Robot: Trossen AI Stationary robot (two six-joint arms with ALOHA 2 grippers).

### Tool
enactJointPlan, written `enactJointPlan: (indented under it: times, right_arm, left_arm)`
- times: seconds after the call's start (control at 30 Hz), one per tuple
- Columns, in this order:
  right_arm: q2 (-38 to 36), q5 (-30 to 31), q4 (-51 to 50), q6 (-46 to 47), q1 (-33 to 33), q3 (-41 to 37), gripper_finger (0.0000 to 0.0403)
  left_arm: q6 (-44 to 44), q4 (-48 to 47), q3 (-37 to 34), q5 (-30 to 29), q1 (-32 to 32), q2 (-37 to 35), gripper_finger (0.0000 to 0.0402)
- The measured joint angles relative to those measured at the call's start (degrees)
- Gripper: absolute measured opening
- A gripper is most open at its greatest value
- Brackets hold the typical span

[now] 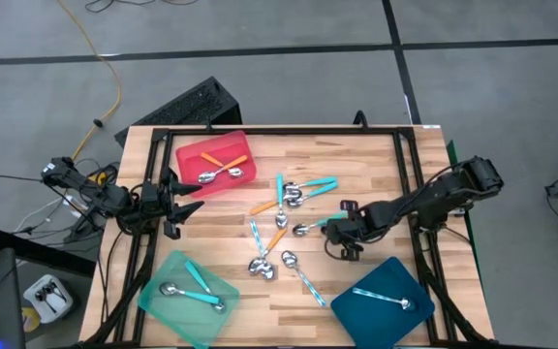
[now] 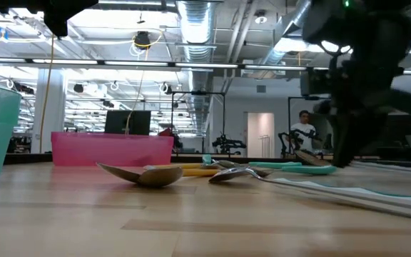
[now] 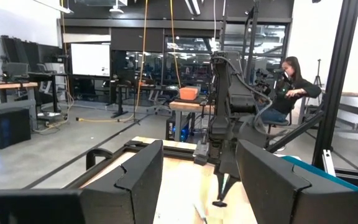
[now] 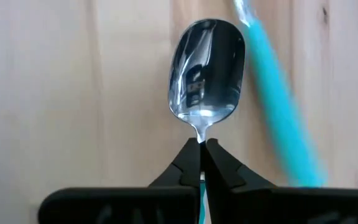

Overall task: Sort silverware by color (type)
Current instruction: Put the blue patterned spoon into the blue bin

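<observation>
Right gripper [image 4: 201,152] is pinching a turquoise-handled spoon [image 4: 207,74] at the neck, just behind the shiny bowl. The fingers [image 4: 182,168] are sitting together on the thin stem, one on each side, and the bowl is sticking out past the tips, face up over the wood. A second turquoise handle [image 4: 278,106] is lying beside the bowl, at an angle to it, close by but not under the fingers.

From above, the right gripper [image 1: 342,233] is working right of the table's middle, at the right edge of the loose pile. The held spoon [image 1: 308,228] is pointing its bowl toward the pile. The pile itself is lying mid-table: orange-handled spoons [image 1: 271,237], more turquoise ones [image 1: 308,184] and pale patterned ones [image 1: 303,276], several crossing or touching each other.

At the near edge, the dark blue tray [image 1: 381,302] is holding one pale-handled spoon, and the mint tray [image 1: 163,308] is holding two turquoise-handled ones. Farther back on the left, the red tray [image 1: 194,155] is holding two orange-handled spoons, crossed.

Left gripper [image 1: 184,194] is waiting at the left side of the table [image 1: 356,155], just beside the red tray, with its fingers [image 3: 138,180] standing apart and nothing between them.

In the room beyond the table a seated person [image 3: 288,84] is showing at a desk.
</observation>
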Motion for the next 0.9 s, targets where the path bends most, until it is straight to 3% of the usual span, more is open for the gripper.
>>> enactJointPlan:
  times: [0.33,0.7,0.9]
  right_arm:
    - [-0.08,0.39,5.70,-6.01,-1.99,5.15,0.0024]
    - [-0.15,0.25,19.87,-14.57,-3.04,9.51,0.0024]
    - [-0.16,0.06,20.10,-18.23,-2.50,14.39,0.0024]
  left_arm:
    - [0.06,-0.02,0.00,0.02,0.00,0.00,0.0190]
    - [0.04,-0.04,0.00,0.04,-0.02,0.00,0.0190]
    - [0.01,-0.04,0.00,0.04,-0.02,0.00,0.0190]
